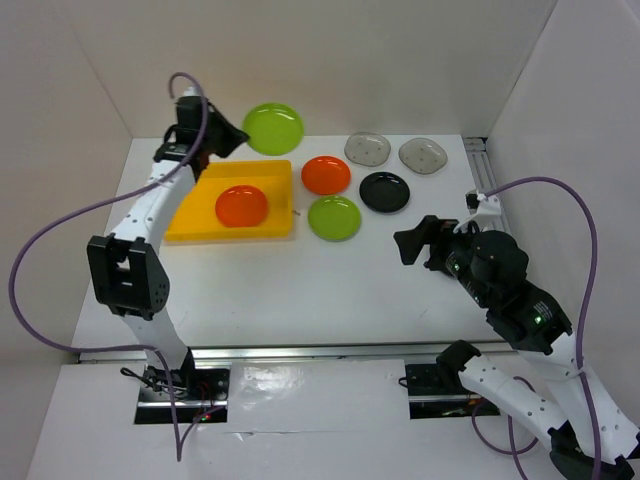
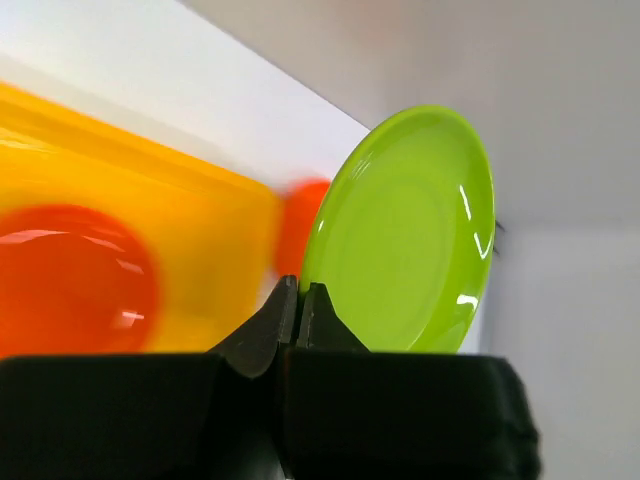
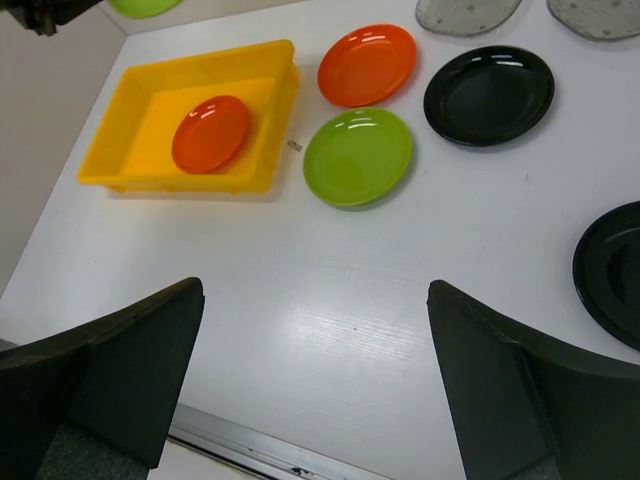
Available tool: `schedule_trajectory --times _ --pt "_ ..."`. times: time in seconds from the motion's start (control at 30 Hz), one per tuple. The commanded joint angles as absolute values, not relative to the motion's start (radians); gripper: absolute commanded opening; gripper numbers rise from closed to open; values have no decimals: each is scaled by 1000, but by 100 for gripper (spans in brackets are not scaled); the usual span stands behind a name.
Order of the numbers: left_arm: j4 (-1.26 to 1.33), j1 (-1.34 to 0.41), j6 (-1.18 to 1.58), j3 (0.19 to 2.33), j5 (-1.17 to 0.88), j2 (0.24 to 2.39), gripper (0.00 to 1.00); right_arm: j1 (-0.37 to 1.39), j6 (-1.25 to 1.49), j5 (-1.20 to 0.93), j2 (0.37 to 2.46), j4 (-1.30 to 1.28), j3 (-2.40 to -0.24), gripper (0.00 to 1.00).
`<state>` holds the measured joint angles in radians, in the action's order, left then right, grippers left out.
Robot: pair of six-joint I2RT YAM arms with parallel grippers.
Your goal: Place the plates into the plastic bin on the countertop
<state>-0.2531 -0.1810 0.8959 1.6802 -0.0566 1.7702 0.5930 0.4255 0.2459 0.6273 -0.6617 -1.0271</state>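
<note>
lime green plate [image 2: 410,230]: light, rigid, glossy plastic, likely slippery; take hold at the rim. left gripper [image 2: 298,312] is clamped on its rim, holding it raised near the far edge of the yellow bin [image 1: 195,215]. right gripper [image 3: 315,300] stands wide open, empty.

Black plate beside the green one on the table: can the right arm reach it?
Probably yes. The right arm has its jaws open and empty; only countertop lies between them and the black plate.
</note>
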Motion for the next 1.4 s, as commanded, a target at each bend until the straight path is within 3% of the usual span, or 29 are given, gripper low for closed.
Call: schedule_trajectory --times 0.0,0.33,0.67,0.77,0.8,0.9,0.93,1.0,1.17,1.23,1.37 --pt "-379 -43 900 1646 -127 1831 0 591 405 218 621 -598 -1008 100" --pt "-250 144 864 1372 -176 1801 0 591 396 207 641 -546 -966 100" --pt "-291 124 842 1378 -181 1859 0 591 396 189 652 -537 -957 100" --pt "-291 114 842 1400 -193 1878 23 591 396 189 652 -546 -957 100" --pt "-291 100 842 1401 -193 1878 35 591 396 189 652 -546 -968 100" --pt "-291 77 842 1401 -180 1842 47 591 396 198 652 -555 -968 100" --pt "-307 77 833 1401 -149 1830 57 591 396 198 652 -555 -977 100" --pt "-360 51 833 1430 -114 1804 64 591 396 198 652 -555 -977 100" --pt "-417 -12 824 1453 39 1637 92 591 396 189 652 -545 -977 100" --pt "-417 -52 811 1453 66 1550 98 591 396 189 652 -545 -968 100" --pt "-339 -167 787 1406 -18 1448 99 591 414 189 652 -525 -956 100"
